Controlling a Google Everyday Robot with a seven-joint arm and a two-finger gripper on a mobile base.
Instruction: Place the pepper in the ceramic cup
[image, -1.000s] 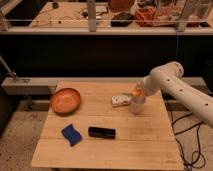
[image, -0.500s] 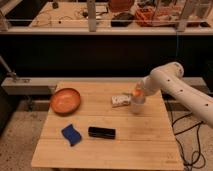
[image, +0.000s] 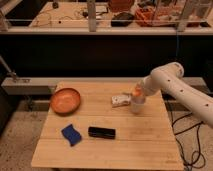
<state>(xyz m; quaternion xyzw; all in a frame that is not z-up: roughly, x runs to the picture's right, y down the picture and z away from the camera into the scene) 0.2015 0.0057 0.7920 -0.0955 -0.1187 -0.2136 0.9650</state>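
My tool (image: 137, 92) hasn't shifted over the last second: same spot, right over the ceramic cup (image: 137, 104) at the far right of the counter (image: 107, 145). The pepper (image: 136, 91) shows as an orange blob at the tool tip, just above the cup rim. It looks held, not dropped, though I can't tell how the tool is set on it. No change means I'm likely paused at the release point; the task is close but not done.

Further out from the tool: small white box (image: 120, 100) just beside the cup on its left, then black bar (image: 102, 132), blue sponge (image: 71, 134), orange bowl (image: 65, 100) well apart. None has moved.
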